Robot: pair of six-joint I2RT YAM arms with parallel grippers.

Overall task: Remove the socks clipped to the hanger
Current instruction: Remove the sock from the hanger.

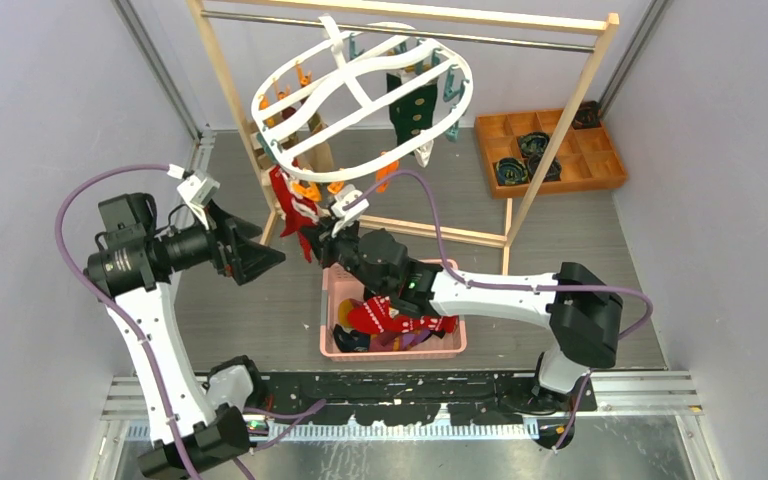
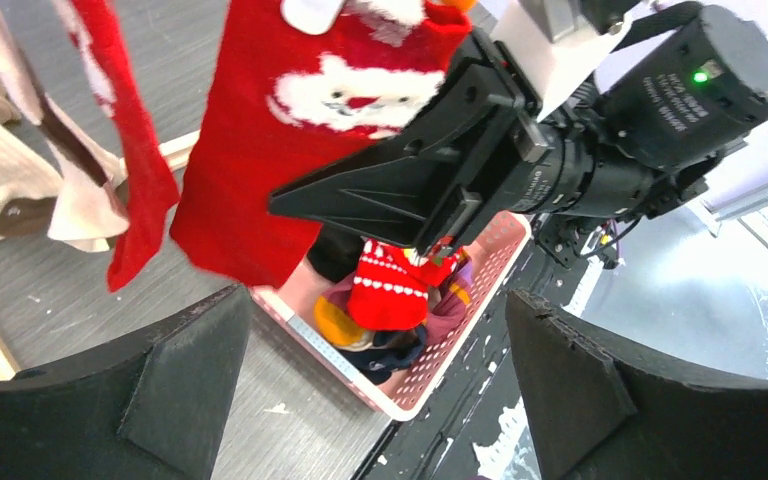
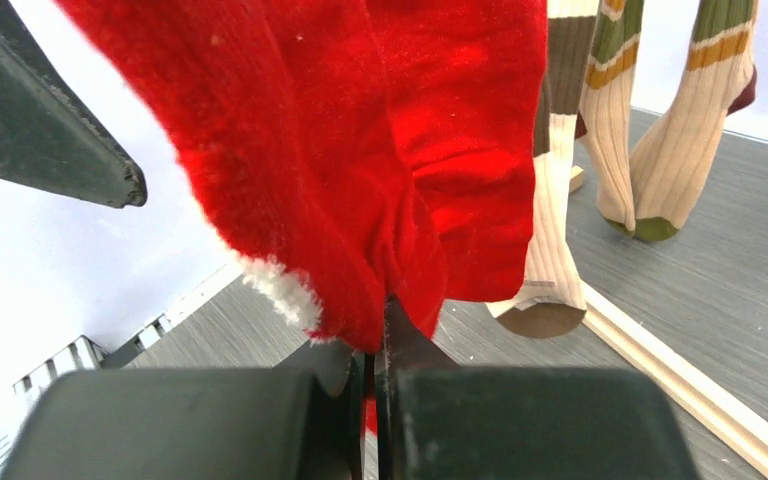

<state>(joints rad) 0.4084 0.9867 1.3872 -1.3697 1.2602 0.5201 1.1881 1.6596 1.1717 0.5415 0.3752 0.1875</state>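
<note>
A red sock point(image 3: 390, 200) on the hanger point(image 1: 345, 65), right jaws clamped on it, left jaws wide open, empty

grey table point(image 1: 580, 235) — pink basket point(image 1: 400, 352), wooden tray point(image 1: 585, 160)

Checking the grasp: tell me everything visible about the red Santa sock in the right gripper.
The red Santa sock is fleecy red fabric with a white-bearded face and fuzzy white trim. It hangs from the near rim of the hanger. The right gripper is shut on a bunched fold near its lower end.
</note>
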